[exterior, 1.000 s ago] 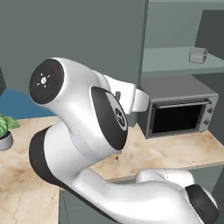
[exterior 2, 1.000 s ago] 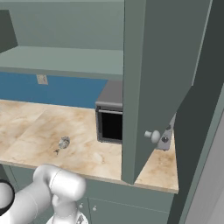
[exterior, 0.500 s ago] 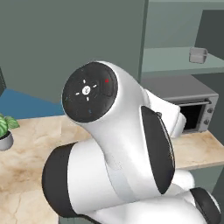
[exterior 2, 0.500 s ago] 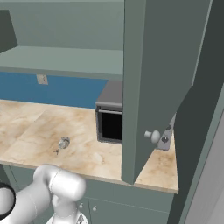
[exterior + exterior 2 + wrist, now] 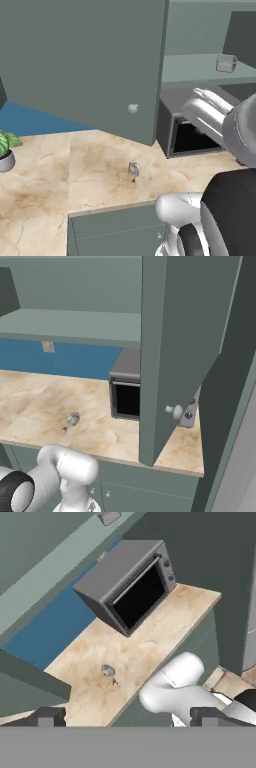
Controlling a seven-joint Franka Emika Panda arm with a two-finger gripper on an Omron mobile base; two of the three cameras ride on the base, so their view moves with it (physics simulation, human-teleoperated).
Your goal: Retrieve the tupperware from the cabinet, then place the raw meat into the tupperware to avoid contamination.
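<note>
Well back from everything, the gripper (image 5: 127,716) hangs with its two dark fingertips (image 5: 48,715) spread wide at the bottom corners of the hand view, nothing between them. It looks down and forward over the table (image 5: 150,643), where the raw meat (image 5: 108,671) lies as a small grey lump left of centre, with the dark grey microwave (image 5: 127,582) beyond it toward the upper middle. The tupperware (image 5: 109,517) is farther still, cut by the top edge of that view, so it lies up and ahead of the gripper, past the microwave. In the left base view it sits at the upper right on the shelf of the open cabinet (image 5: 85,65), directly above the microwave; its long axis looks roughly parallel to the shelf's front edge, though it is too small to be sure. The reach is therefore upward and forward, clear of the meat.
</note>
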